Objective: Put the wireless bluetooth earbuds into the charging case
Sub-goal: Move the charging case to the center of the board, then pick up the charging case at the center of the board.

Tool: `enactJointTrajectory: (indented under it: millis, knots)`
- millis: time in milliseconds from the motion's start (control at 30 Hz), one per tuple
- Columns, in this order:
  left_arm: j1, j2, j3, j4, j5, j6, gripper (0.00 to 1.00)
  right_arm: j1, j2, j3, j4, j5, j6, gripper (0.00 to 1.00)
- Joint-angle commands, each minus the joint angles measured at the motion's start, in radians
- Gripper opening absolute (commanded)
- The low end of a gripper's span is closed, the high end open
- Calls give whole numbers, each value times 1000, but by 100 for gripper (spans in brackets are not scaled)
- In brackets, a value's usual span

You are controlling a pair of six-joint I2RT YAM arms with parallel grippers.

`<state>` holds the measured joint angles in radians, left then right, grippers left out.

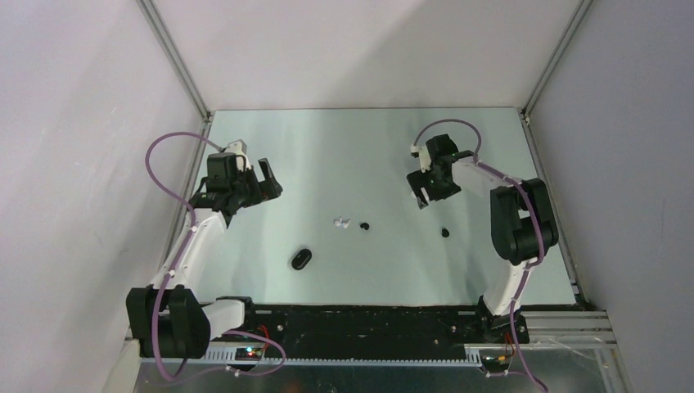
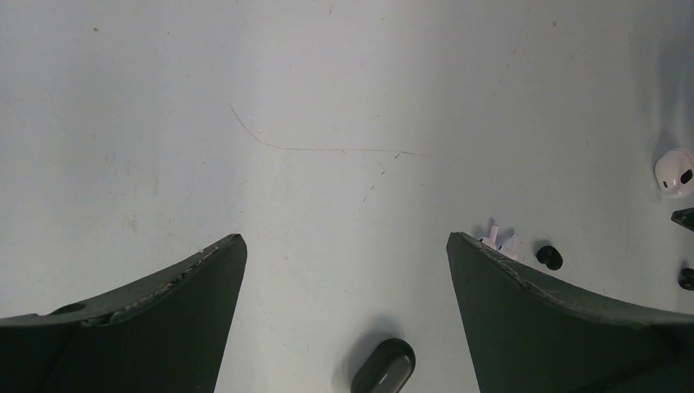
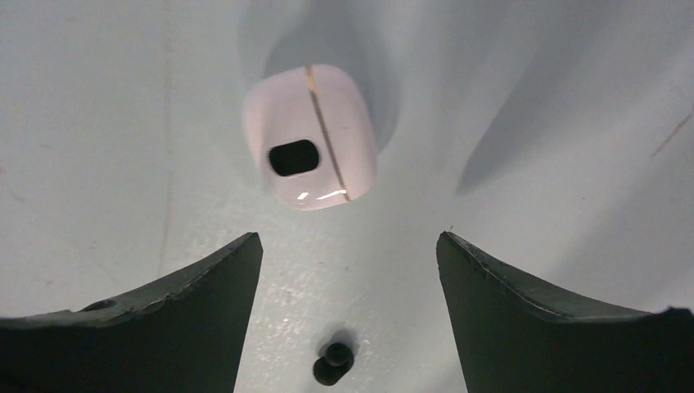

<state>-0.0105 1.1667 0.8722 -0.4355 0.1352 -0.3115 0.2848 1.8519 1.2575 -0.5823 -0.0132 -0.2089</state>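
Note:
Two white earbuds [image 1: 341, 222] lie together mid-table, with a black earbud [image 1: 365, 225] just to their right and another black earbud [image 1: 445, 232] further right. A closed black charging case [image 1: 301, 259] lies nearer the front. My left gripper [image 1: 270, 180] hovers open and empty at the left. Its wrist view shows the black case [image 2: 383, 368], the white earbuds [image 2: 501, 243] and a black earbud [image 2: 550, 256] below it. My right gripper [image 3: 349, 236] is open over the table. A closed white charging case [image 3: 311, 135] lies just beyond its tips, and a black earbud [image 3: 334, 363] lies clear of its fingers, nearer the front.
Grey walls and metal frame posts close the table [image 1: 368, 147] in at the left, right and back. The white case [image 2: 675, 172] also shows at the right edge of the left wrist view. The arm bases stand at the near edge.

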Motion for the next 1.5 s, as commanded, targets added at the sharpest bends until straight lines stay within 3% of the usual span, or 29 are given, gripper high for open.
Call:
enactJointTrajectory:
  millis: [0,367,1267,1467]
  knots:
    - [7,-12,20,21,29,17,100,20,-39,32,9,-89,34,82]
    - [6,-28,16,23,91,22,100,27,100,157,28,-58,5,68]
    - [6,-36,11,24,107,19,98,15,156,196,-67,-109,-101,67]
    - [6,-36,11,24,108,16,98,-2,156,194,-60,-106,-119,63]
